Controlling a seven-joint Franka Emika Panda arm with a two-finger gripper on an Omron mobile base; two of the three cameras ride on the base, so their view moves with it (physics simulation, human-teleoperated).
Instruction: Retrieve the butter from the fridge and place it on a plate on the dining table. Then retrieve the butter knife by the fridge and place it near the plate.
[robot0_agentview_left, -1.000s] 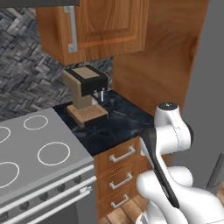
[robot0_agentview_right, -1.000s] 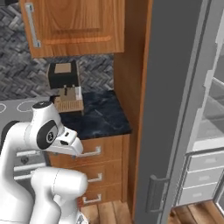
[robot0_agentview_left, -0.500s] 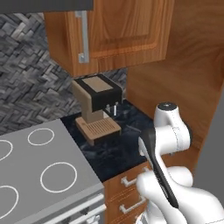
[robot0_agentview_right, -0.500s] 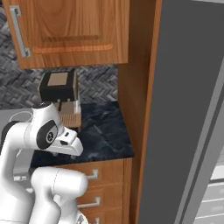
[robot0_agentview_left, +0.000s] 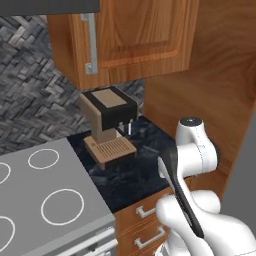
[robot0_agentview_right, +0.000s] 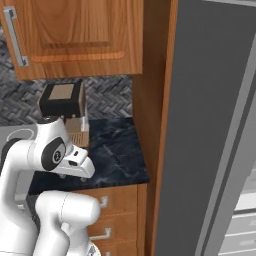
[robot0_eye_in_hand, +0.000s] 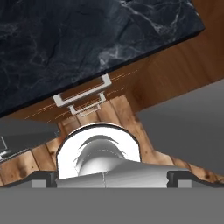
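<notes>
The fridge (robot0_agentview_right: 210, 125) stands at the right of the right base view, its tall grey door swung out and a strip of white drawers (robot0_agentview_right: 246, 220) showing at the lower right edge. Its grey door also shows in the hand view (robot0_eye_in_hand: 188, 127) and as a sliver at the right edge of the left base view (robot0_agentview_left: 246, 170). My arm is folded low in front of the base. The gripper (robot0_eye_in_hand: 111, 178) points down at the counter's drawers, open and holding nothing, with its fingertips (robot0_eye_in_hand: 43, 178) far apart. The butter, plate, dining table and butter knife are out of view.
A coffee machine (robot0_agentview_left: 107, 125) sits on the black marble counter (robot0_agentview_left: 145, 170) under a wooden wall cabinet (robot0_agentview_left: 140, 35). A grey stove top (robot0_agentview_left: 45, 205) lies to the left. Wooden drawers with metal handles (robot0_eye_in_hand: 81, 94) run below the counter, next to a tall wooden side panel (robot0_agentview_right: 150, 100).
The base has driven and turned, so both base views have shifted. The coffee machine and counter now look nearer, and most of the fridge interior has slid out of frame. Arm folded and gripper open throughout.
</notes>
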